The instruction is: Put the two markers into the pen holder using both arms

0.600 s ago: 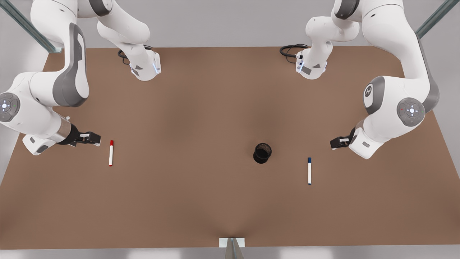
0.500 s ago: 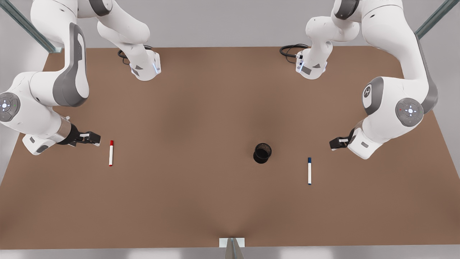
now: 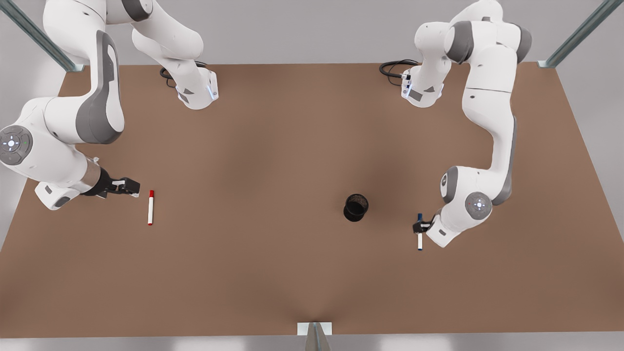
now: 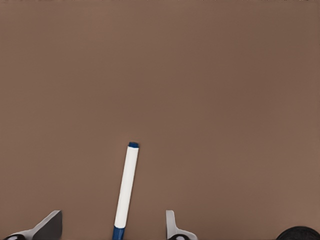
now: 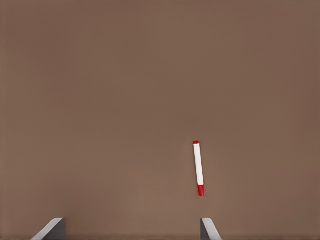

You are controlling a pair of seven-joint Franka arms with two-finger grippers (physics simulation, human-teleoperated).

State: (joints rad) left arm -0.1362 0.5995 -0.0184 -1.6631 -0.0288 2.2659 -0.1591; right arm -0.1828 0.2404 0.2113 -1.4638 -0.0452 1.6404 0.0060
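Red-capped marker (image 3: 150,207); black holder (image 3: 356,207)

Even, diffuse light falls from above on the brown surface (image 3: 273,273), with no glare or bright spots. The front view shows a soft darker band through the surface's middle, deepest around the pen holder (image 3: 356,207), and only faint, blurred-edged shadows beneath the arms. The markers cast almost no shadow. In both wrist views the surface is a flat, uniform brown, slightly darker toward the corners. Edges look clean, with little visible distortion.
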